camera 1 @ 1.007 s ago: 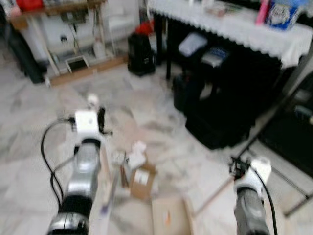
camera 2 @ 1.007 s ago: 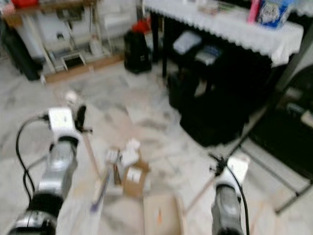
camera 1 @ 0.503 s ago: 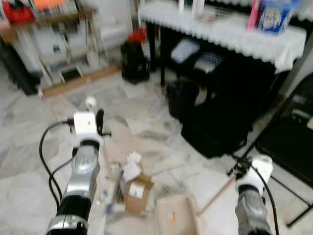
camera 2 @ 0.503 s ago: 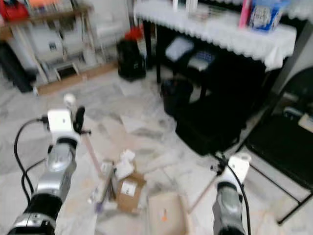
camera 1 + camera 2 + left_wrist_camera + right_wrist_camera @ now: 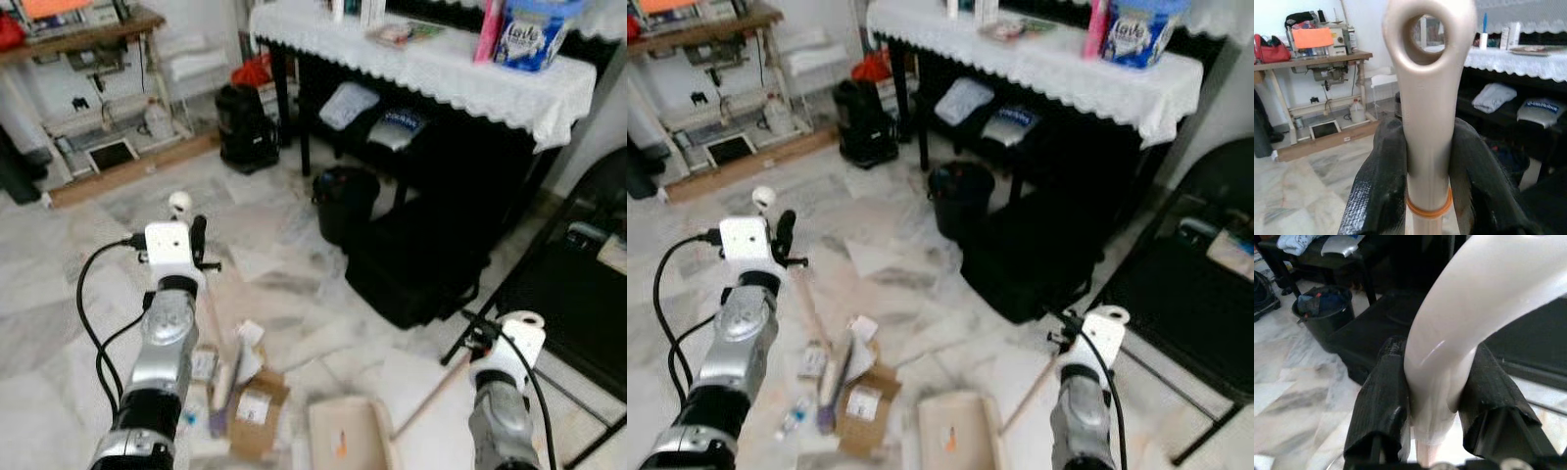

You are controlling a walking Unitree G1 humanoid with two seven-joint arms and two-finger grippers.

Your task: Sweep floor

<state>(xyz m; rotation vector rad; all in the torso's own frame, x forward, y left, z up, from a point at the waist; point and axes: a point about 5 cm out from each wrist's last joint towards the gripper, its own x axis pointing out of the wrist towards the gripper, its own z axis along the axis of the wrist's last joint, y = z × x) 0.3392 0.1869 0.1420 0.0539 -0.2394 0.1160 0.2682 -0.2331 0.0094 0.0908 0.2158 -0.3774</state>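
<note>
Left gripper (image 5: 1427,161) jaws clamped on broom (image 5: 1426,98) handle top; right gripper (image 5: 1432,396) jaws clamped on dustpan (image 5: 345,443) handle. Both look light, stiff, smooth plastic; prob. slippery, so grip firm.

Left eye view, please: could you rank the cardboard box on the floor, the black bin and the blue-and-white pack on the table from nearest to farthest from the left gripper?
Measured from the left gripper, which is shut on the broom handle:
1. Cardboard box, on the floor just below the gripper, among the litter.
2. Black bin, to its right, by the table leg.
3. Blue-and-white pack, on the white-clothed table, far right.
</note>
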